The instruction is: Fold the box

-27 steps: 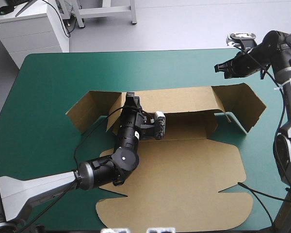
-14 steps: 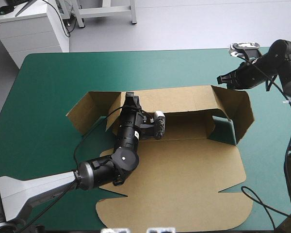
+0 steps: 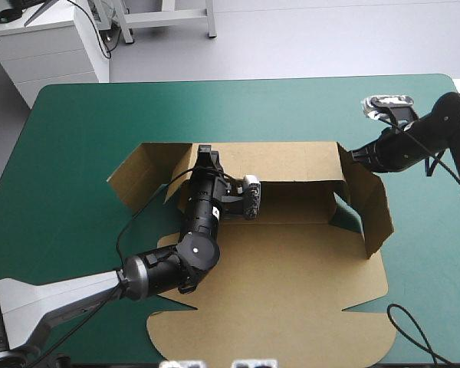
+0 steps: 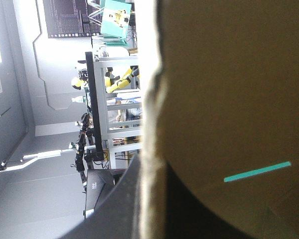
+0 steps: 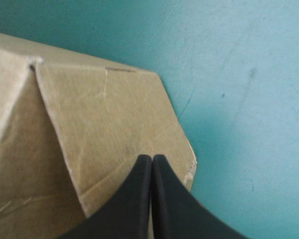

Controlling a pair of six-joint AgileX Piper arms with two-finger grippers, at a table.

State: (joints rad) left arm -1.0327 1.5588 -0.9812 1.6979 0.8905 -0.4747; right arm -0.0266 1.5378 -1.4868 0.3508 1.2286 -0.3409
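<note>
The flat-cut brown cardboard box is lying in the middle of the table with the teal-green cover. Its long back wall is standing up along the far side.

The big change is at the brown side flap on the right end. A moment ago it was spread out and leaning away from the box. Now it is standing up tall and swinging in toward the middle.

The right gripper, with its two black fingers, is doing that. Its fingers are pressed tight together into one point, holding nothing, and the tip is pushing on the side flap near the back wall.

The left gripper is staying where it was, at the left part of the back wall. It looks to be pinching the wall's top edge, with the board between its nearly closed fingers, keeping the wall up.

So the right end is getting its wall. The left flap is still leaning outward, and probably needs doing next.
</note>
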